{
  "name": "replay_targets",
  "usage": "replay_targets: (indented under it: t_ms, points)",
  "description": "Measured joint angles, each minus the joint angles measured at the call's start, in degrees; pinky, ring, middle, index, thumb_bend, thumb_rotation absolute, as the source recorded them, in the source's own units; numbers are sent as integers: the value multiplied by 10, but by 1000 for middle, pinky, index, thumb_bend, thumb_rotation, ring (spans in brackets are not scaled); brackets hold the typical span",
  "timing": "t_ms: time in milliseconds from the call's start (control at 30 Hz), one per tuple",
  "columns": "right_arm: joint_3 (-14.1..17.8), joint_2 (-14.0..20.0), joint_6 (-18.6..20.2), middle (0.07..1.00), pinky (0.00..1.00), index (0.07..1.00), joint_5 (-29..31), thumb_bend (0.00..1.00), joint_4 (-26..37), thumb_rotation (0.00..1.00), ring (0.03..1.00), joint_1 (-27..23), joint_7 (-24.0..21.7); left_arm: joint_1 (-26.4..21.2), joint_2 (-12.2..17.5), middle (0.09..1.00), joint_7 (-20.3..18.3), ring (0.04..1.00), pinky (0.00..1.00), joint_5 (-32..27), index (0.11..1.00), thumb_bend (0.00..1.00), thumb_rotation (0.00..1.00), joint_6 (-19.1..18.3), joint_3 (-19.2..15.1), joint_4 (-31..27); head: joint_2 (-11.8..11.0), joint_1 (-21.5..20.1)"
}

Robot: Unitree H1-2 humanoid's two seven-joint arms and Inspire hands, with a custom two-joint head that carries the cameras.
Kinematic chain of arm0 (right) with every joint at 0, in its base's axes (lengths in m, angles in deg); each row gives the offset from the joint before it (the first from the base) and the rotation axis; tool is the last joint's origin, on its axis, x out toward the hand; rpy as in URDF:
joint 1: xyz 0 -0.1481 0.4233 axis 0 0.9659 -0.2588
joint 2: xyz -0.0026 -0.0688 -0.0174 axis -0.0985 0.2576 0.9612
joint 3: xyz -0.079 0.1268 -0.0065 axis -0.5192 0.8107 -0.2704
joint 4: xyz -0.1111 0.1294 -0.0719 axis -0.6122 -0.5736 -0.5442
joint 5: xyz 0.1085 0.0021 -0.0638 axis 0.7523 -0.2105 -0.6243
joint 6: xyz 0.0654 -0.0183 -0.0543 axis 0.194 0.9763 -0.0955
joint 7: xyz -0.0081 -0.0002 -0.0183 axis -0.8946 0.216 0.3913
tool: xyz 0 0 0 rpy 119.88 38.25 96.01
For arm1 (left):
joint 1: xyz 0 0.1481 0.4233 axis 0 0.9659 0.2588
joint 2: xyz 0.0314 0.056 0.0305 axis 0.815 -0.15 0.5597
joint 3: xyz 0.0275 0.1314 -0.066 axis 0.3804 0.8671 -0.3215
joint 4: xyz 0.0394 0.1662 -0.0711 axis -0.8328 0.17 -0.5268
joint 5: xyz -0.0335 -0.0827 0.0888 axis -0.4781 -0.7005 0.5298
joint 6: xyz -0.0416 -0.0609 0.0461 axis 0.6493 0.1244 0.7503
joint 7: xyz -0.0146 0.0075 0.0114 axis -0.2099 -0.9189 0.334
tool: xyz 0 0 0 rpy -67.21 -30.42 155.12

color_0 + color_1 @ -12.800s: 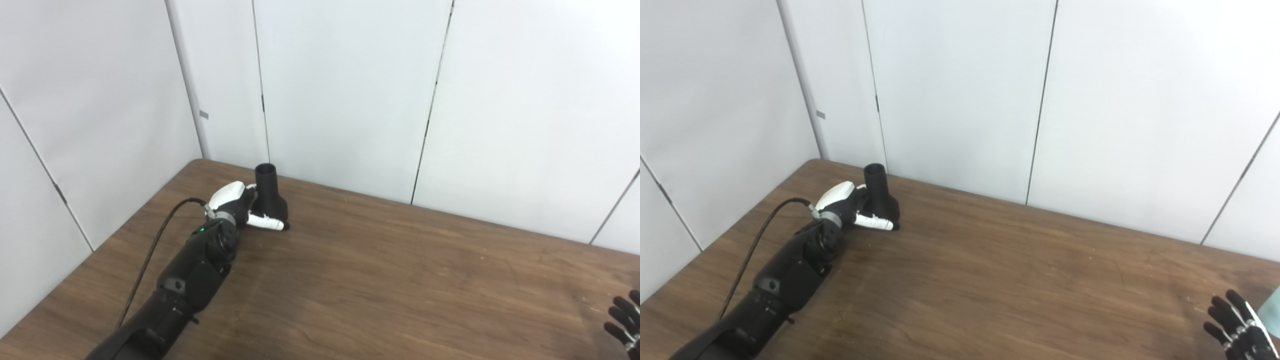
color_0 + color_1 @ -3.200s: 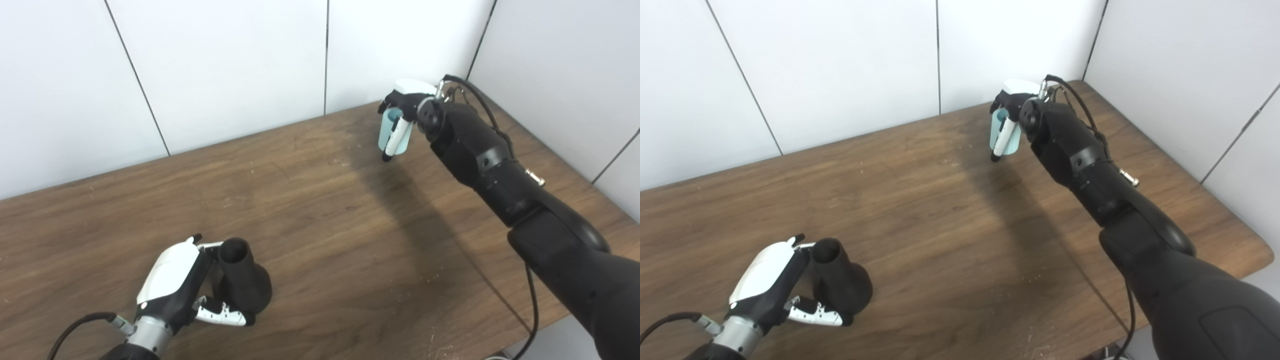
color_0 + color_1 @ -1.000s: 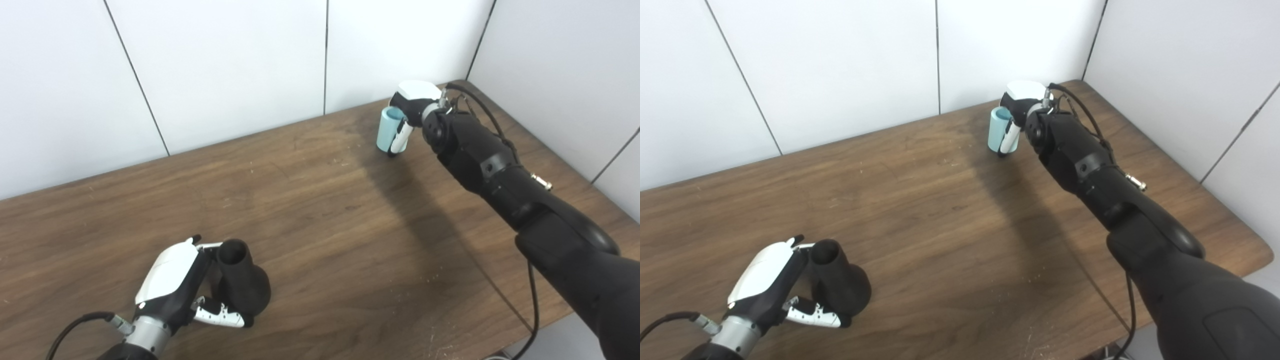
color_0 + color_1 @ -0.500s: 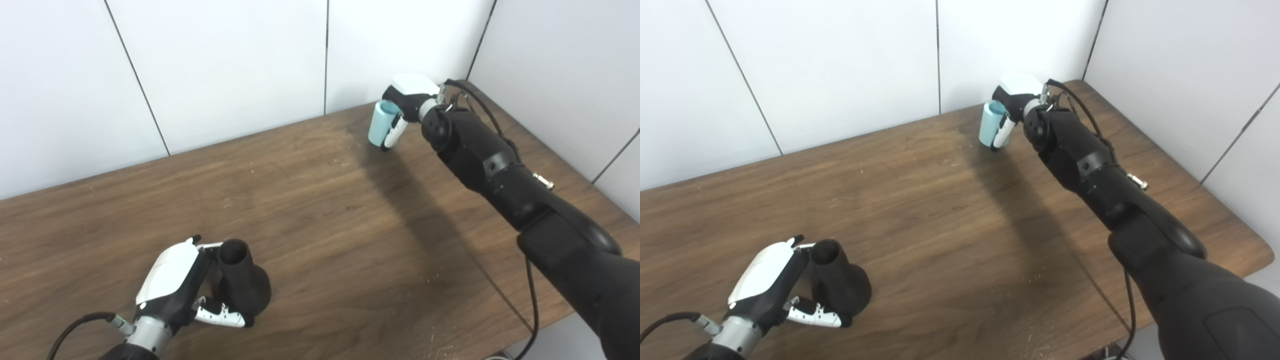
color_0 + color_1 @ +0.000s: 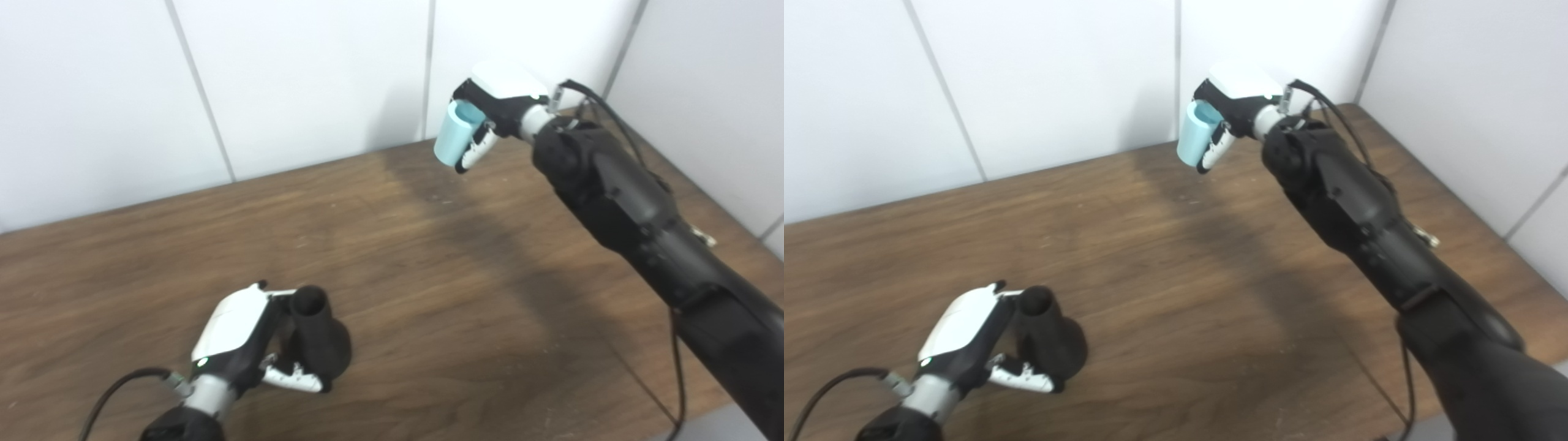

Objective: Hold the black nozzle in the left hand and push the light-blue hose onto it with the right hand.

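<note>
The black nozzle (image 5: 318, 337) stands upright on the brown table (image 5: 429, 275) at the lower left, narrow open end up. My left hand (image 5: 245, 343) is shut on the black nozzle from its left side. The light-blue hose (image 5: 454, 132), a short tube, is held in the air above the table's far edge, tilted with its open end up. My right hand (image 5: 490, 107) is shut on the light-blue hose. The hose is far to the upper right of the nozzle.
White wall panels (image 5: 306, 79) close the table at the back and on the right. The table's right edge (image 5: 1528, 288) lies beside my right arm. Cables run along both forearms.
My right hand has lifted the light-blue hose off the table and moved it up and slightly left. The camera has shifted a little. My left hand still holds the nozzle in place.
</note>
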State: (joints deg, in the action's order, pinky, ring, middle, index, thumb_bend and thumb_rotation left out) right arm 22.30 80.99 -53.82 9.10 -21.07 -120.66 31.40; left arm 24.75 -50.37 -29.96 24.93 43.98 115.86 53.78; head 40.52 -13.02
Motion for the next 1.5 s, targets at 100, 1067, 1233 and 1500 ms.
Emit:
replay_targets:
  t_ms: [100,1067,1233,1500]
  points:
    - [6,0,-6,504,305,511,5,497,50,0,419,6,-15,1,-11,514,0,813,1000,14,467,521,0,-11,4,0,0,24]
    - [33,-42,23,498,300,515,122,496,311,0,420,68,-153,17,-93,500,-12,802,1000,100,478,522,0,-24,-6,15,14,188]
    - [34,-47,18,494,312,511,132,498,334,0,417,71,-154,14,-98,494,-13,805,1000,107,482,523,0,-24,-6,20,21,187]
    - [20,-51,18,488,347,499,123,501,332,0,418,80,-162,12,-99,494,-14,820,1000,107,482,523,0,-24,-6,21,24,183]
